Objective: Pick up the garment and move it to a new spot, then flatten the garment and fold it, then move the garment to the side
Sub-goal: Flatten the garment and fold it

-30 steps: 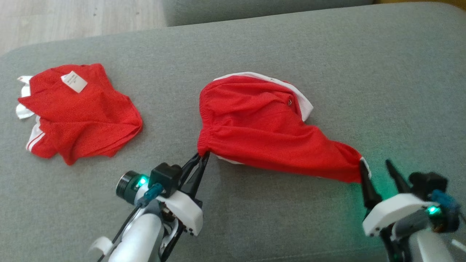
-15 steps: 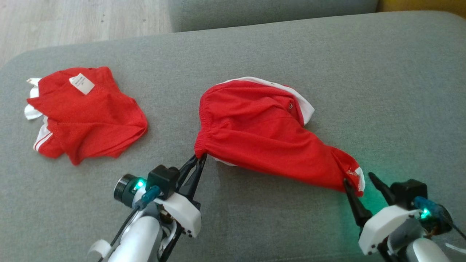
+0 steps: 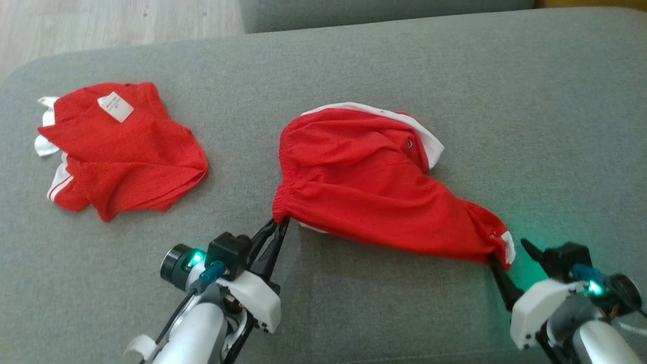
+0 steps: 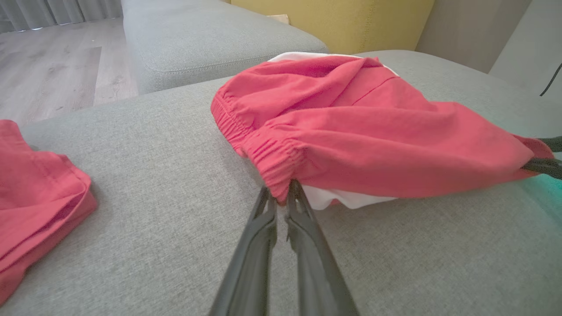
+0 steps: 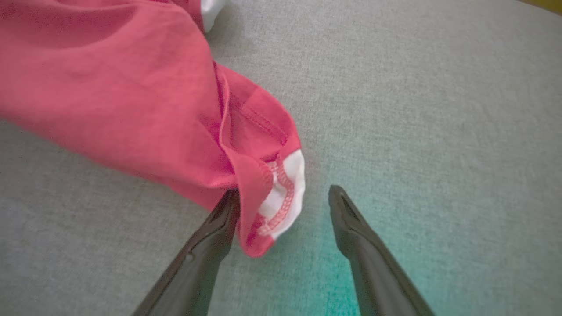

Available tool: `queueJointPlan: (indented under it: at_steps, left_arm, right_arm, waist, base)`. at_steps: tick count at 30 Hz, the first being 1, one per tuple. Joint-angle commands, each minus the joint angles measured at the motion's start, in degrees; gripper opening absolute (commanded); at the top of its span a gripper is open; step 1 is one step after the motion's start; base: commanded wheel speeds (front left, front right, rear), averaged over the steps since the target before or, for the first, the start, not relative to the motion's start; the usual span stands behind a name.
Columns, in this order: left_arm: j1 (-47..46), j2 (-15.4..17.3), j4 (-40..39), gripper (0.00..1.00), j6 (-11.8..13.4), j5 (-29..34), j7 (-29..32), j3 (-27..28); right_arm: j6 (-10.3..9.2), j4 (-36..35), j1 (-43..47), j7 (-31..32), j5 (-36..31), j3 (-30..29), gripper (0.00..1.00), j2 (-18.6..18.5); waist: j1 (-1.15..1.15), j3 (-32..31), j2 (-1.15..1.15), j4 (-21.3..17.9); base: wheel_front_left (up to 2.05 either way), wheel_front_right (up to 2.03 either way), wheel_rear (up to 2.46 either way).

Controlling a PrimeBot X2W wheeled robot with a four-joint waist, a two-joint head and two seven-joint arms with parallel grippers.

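Observation:
The garment is a pair of red shorts with white trim, lying bunched in the middle of the grey cushion. My left gripper is shut on its elastic waistband corner, seen close in the left wrist view with the garment spread beyond. My right gripper is open at the garment's right hem corner. In the right wrist view that gripper has the red-and-white hem of the garment drooping against its left finger; the right finger stands apart from the cloth.
A second red garment with a white label lies crumpled at the cushion's left, also at the left wrist view's left edge. Another grey cushion and wooden floor lie beyond. Bare cushion stretches right of the shorts.
My right gripper, still open, has drawn back toward me and lower, with the hem corner staying by its left finger. The left gripper keeps its grip. The view shifted slightly.

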Motion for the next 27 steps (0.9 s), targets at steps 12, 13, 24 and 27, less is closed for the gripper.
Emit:
queueJointPlan:
  at_steps: [12, 13, 24, 27]
  left_arm:
    - [-4.0, 0.52, -1.19, 0.0, -0.19, 0.32, -0.34, 1.51]
    - [-3.95, 0.61, -1.08, 0.0, -0.21, 0.27, -0.34, 1.54]
    - [-9.31, 4.36, -2.33, 0.0, -0.39, -2.86, -0.34, 1.75]
    - [-15.29, 7.45, -2.6, 0.0, -0.41, -4.88, 0.47, -0.77]
  right_arm:
    - [-0.05, 6.19, -6.24, 1.21, 5.29, 1.92, 0.0, 0.83]
    - [-0.05, 6.09, -6.34, 1.24, 7.22, 2.03, 0.0, 1.19]
    - [-0.05, -5.37, -11.81, 2.99, 24.73, 3.14, 0.0, -0.91]
    - [-0.05, -9.1, -16.69, 5.35, 27.34, 3.31, 0.0, -1.9]
  waist:
    - [0.0, 0.78, 0.0, 1.27]
    - [0.0, 0.66, 0.0, 1.26]
    - [0.0, -3.04, 0.0, 0.8]
    - [0.0, -4.29, 0.0, 0.89]
  base:
    - [0.0, 0.0, 0.0]
    - [0.0, 0.0, 0.0]
    - [0.0, 0.0, 0.0]
    - [0.0, 0.0, 0.0]
